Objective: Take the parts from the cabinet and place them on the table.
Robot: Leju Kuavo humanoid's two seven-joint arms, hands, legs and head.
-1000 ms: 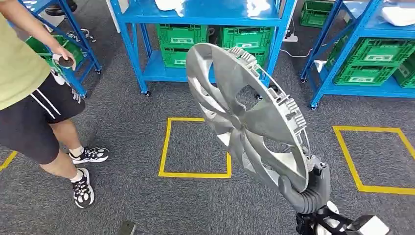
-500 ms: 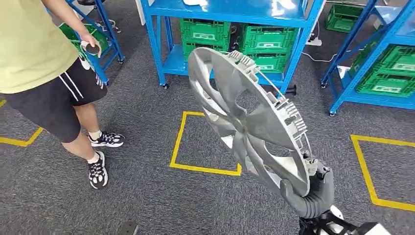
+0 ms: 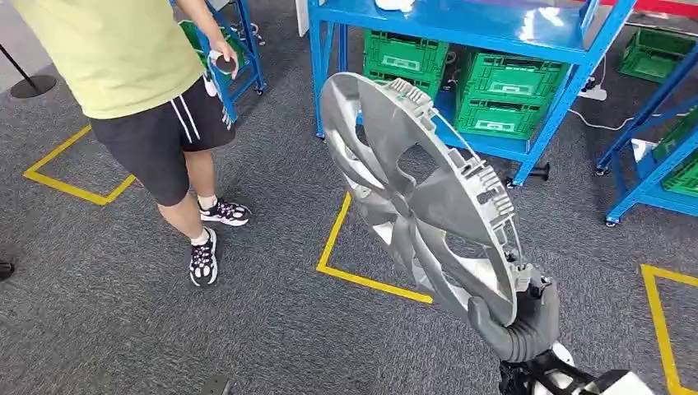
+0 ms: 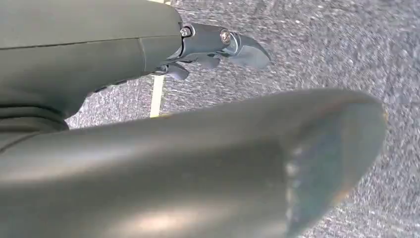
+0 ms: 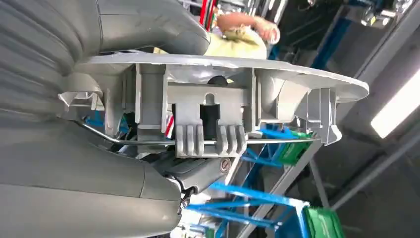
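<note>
Silver-grey plastic wheel cover [image 3: 416,193], broad, thin, probably light and slightly flexible, clip tabs likely fragile; right hand [image 3: 518,321] clamped on its lower rim; left hand [image 4: 218,47] holds nothing, its finger spread unclear.

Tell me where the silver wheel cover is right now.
In the head view the silver plastic wheel cover stands on edge at centre right, held at its lower rim by the right hand, above the grey carpet and a yellow tape square.
</note>
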